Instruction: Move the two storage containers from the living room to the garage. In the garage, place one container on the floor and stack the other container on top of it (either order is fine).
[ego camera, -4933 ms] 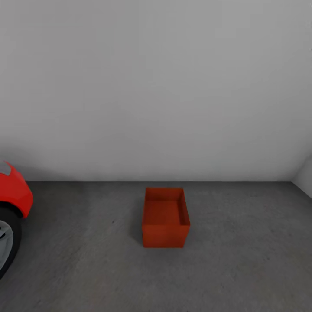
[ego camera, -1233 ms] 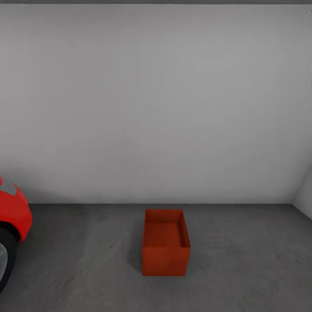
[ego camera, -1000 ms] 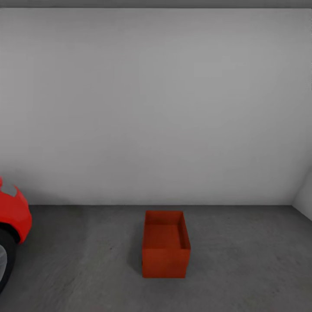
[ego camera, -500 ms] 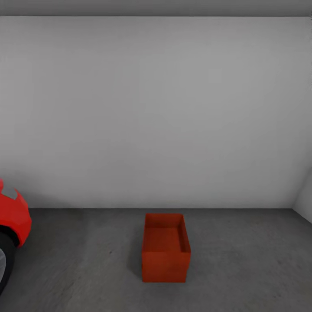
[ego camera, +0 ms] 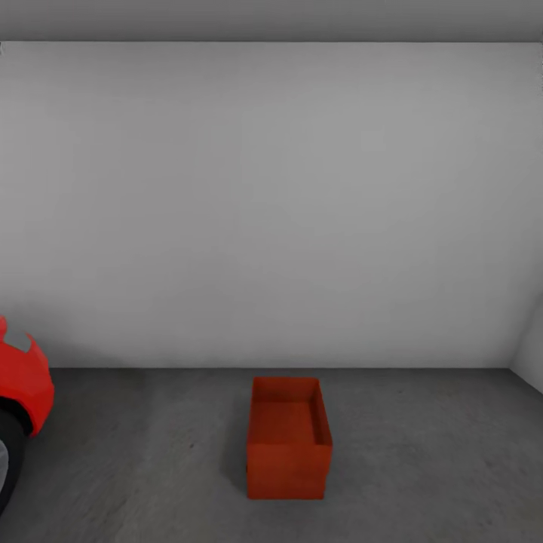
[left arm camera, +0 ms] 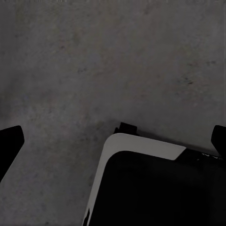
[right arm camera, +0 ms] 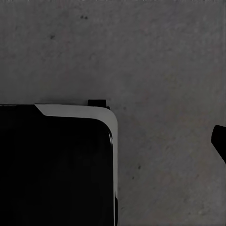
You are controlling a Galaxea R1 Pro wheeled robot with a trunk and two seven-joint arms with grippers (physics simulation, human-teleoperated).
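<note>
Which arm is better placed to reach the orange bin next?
Right, barely: the bin sits slightly right of centre in the head view. Both wrist views face floor, so neither is near it yet.

Plain pale grey wall (ego camera: 271, 204) spans the head view, meeting a darker ceiling strip (ego camera: 271, 19) at 12 o'clock. A second wall (ego camera: 530, 339) angles in at 3 o'clock. Rough dark grey concrete floor (ego camera: 422, 460) runs below. Red car (ego camera: 23, 377), front corner and wheel, sits at 8 o'clock. Lighting even, soft.
</note>
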